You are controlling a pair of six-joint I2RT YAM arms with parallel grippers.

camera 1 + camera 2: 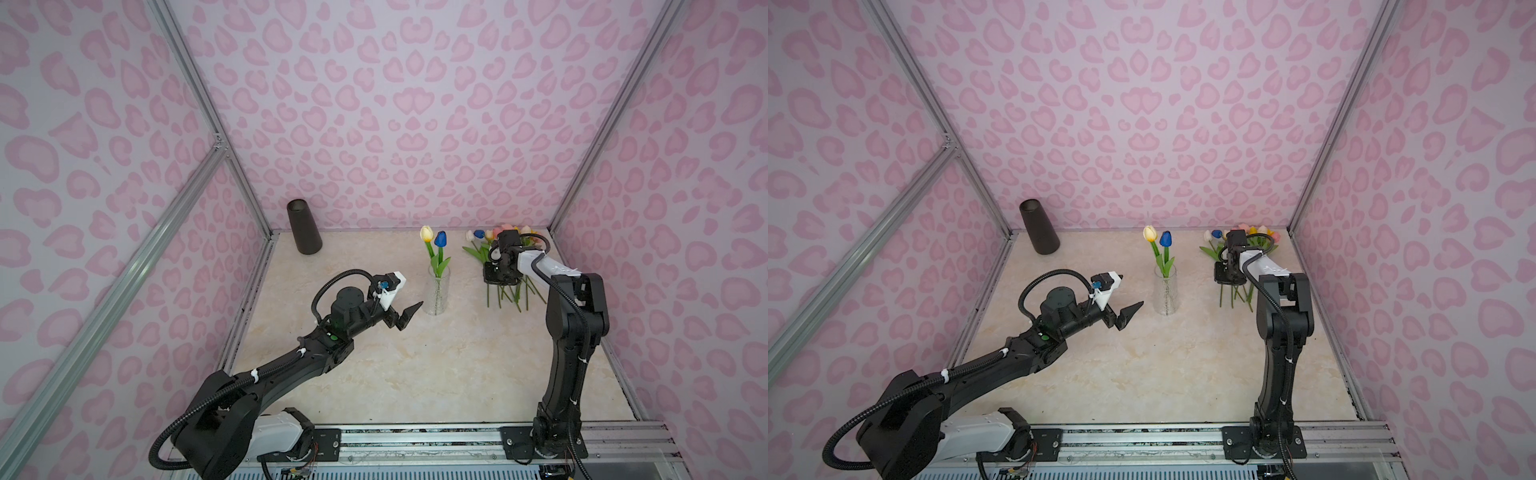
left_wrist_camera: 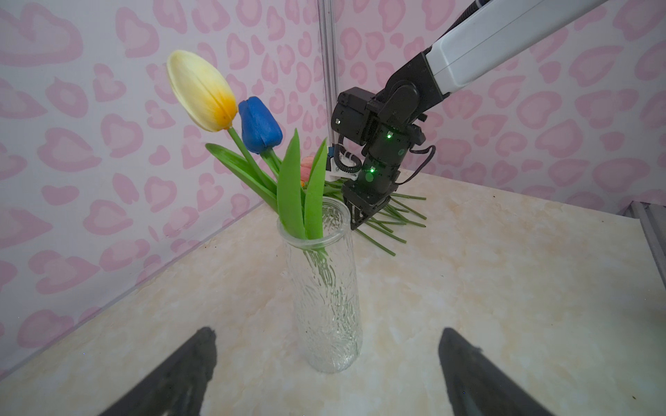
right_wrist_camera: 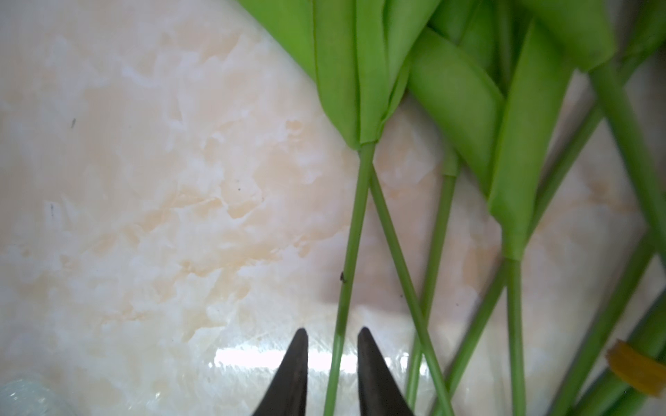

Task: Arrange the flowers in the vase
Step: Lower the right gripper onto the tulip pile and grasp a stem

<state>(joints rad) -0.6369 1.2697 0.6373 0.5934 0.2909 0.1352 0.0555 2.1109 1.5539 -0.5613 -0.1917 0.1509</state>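
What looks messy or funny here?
Nothing is broken or spilled. The messy bit is the pile of tulips lying flat on the table, stems crossed. In the glass vase, the yellow tulip and blue tulip both lean the same way.

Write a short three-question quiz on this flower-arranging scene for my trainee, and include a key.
1. True or false: the glass vase holds a yellow tulip and a blue tulip.
2. Where is the right gripper? A: inside the glass vase. B: astride a green stem among the loose flowers on the table. C: gripping the blue tulip's head.
3. Fill in: the left gripper faces the glass vase with its jaws ____.
Key: 1 true; 2 B; 3 open.
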